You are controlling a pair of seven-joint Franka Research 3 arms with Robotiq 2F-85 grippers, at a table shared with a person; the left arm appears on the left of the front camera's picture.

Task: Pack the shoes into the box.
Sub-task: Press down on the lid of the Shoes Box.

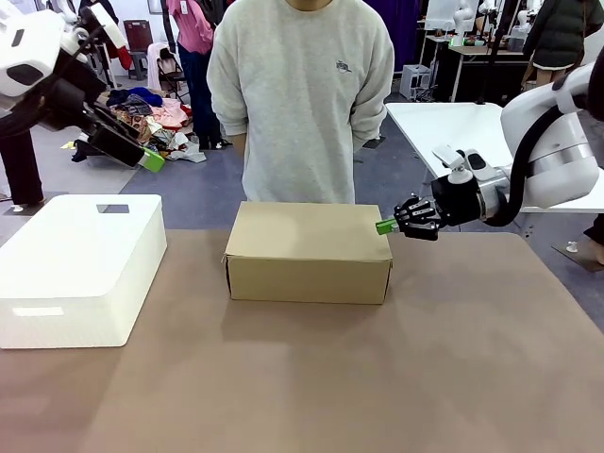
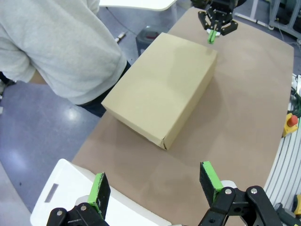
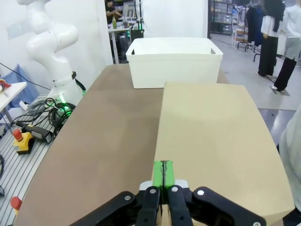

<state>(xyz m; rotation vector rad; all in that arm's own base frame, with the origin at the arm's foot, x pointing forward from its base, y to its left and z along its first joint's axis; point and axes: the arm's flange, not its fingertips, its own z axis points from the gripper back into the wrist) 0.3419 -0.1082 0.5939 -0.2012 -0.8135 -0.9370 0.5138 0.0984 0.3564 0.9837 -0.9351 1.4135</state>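
Item: the box (image 1: pixel 309 249), lid flat and closed, mid-bench toward the far edge; right end effector (image 1: pixel 388 226) pinched shut on nothing at its right lid edge, best pressing evenly; left end effector (image 1: pixel 151 159) wide, raised clear.

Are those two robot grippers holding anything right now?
Nothing is held. The left gripper hangs open above the white plastic box. The right gripper is shut empty, its tips at the closed cardboard box's lid edge.

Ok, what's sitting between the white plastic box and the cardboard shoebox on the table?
Nothing: in the front view, only bare brown tabletop separates the white plastic box from the closed cardboard shoebox.
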